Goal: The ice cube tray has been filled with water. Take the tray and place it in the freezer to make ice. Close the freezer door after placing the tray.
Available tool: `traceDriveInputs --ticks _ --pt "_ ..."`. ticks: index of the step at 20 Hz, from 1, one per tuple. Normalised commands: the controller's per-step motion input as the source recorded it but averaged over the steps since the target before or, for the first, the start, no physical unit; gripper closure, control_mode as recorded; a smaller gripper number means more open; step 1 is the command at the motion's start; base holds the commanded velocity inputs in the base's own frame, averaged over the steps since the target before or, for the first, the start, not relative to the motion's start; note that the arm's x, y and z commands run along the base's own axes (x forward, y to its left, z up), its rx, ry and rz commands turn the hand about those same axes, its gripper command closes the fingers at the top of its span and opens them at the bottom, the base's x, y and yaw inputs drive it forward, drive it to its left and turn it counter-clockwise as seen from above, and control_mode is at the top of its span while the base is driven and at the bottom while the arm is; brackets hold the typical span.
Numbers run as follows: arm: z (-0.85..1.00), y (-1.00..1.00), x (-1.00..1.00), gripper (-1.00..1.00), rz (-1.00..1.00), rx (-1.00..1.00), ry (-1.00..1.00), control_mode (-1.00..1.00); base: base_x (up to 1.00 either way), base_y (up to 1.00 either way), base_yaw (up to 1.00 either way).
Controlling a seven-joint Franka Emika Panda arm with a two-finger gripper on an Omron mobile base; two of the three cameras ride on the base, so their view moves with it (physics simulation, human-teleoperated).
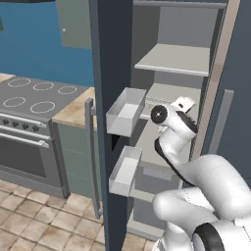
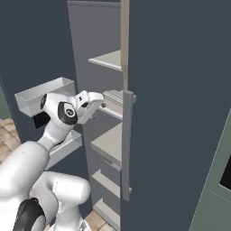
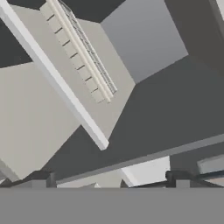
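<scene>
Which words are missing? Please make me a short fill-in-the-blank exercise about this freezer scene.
1. The ice cube tray lies on a ____ inside the freezer.
2. The freezer door stands ____.
3. The jaws of the gripper are ____ and hold nothing.
4. On the inner side of the door hang two white ____.

Missing words: shelf; open; open; bins

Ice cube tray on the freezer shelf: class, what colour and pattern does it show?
Pale grey-white with a grid of small square cells, clearest in the hand view.

Matt grey freezer (image 1: 171, 61) shelves; smooth pale ice cube tray (image 3: 78, 52)
</scene>
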Motion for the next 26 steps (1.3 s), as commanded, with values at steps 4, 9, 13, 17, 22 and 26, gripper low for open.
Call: traceDriveInputs --ticks 4,9,13,17,22,26 --pt "0.15 0.0 -0.59 -1.0 -0.17 0.0 -0.11 -1.0 0.0 0.0 0.0" --pt "0.16 0.0 -0.4 -1.0 -0.23 0.0 -0.02 -1.0 0.0 0.0 0.0" --pt "0.05 0.0 -0.31 -1.0 -0.25 0.0 0.0 -1.0 0.0 0.0 0.0" --pt "-0.01 0.0 -0.48 -1.0 -0.12 0.0 -0.12 -1.0 0.0 0.0 0.0" --pt "-0.02 0.0 -0.61 -1.0 -0.04 0.0 -0.21 -1.0 0.0 0.0 0.0" --pt "0.0 0.0 -0.65 -1.0 0.0 0.0 -0.27 -1.0 0.0 0.0 0.0"
